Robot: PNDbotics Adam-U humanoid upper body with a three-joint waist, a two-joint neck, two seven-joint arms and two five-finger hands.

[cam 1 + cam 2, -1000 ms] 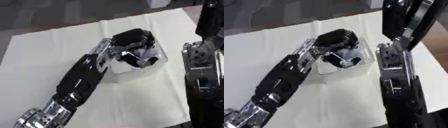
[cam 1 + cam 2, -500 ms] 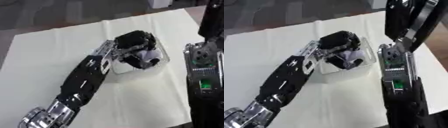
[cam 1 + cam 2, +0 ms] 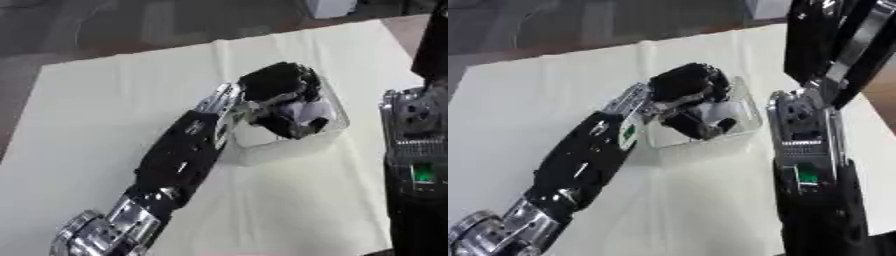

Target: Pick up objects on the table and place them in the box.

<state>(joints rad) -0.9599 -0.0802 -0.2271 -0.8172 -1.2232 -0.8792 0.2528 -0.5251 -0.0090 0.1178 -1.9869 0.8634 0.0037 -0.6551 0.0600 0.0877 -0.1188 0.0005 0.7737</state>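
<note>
Now left hand [image 3: 278, 95] curled over clear box [image 3: 332, 131], contents unclear, no readable writing

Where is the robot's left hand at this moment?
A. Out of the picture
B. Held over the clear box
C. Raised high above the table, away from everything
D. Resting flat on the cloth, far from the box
B: the left hand comes in from the lower left and its curled fingers are over the clear box, which stands on the pale cloth.
</note>
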